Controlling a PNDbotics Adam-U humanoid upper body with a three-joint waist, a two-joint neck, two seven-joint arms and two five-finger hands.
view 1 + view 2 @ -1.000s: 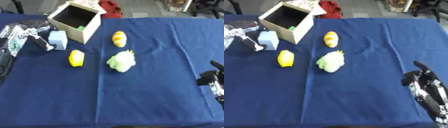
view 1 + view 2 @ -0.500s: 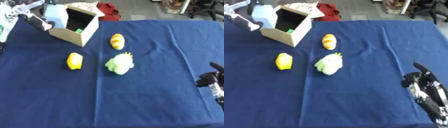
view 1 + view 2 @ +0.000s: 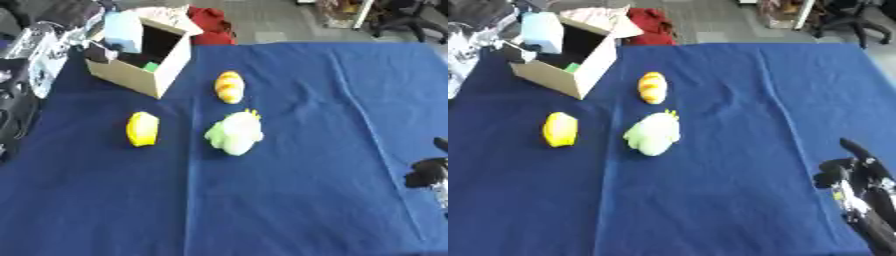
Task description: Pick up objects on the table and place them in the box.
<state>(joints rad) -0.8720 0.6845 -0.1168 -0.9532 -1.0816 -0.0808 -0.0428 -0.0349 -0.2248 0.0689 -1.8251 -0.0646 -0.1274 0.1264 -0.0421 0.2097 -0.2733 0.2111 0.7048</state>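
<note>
1. The table (image 3: 289,200), covered in a dark blue cloth, fills most of both views. Its far edge runs along the top, with grey floor beyond it. The whole right half and the near part of the cloth lie bare, which leaves wide room between the objects and the right edge.

2. The cardboard box (image 3: 144,75) sits near the far left corner, upright, so that its open mouth faces up. Its flaps stand open at the far side, and something green shows inside. A red item (image 3: 210,25) lies beyond the table edge just behind the box.

3. The robot's left hand (image 3: 92,50) is at the box's left rim, coming in from the upper left with the arm along the table's left edge. It is blurred, so how its fingers stand cannot be told. A pale blue object (image 3: 122,31) is in this hand's fingers, above the box's mouth.

4. The right hand (image 3: 855,177) hovers near the lower right corner, close to the table's right edge, with its fingers relaxed and pointing up, holding nothing.

5. A pale green soft toy (image 3: 234,134) lies near the middle of the cloth, apart from everything else.

6. A yellow object (image 3: 143,129) lies left of the toy, in front of the box.

7. An orange-yellow oblong object (image 3: 229,86) lies just right of the box, beyond the toy.
</note>
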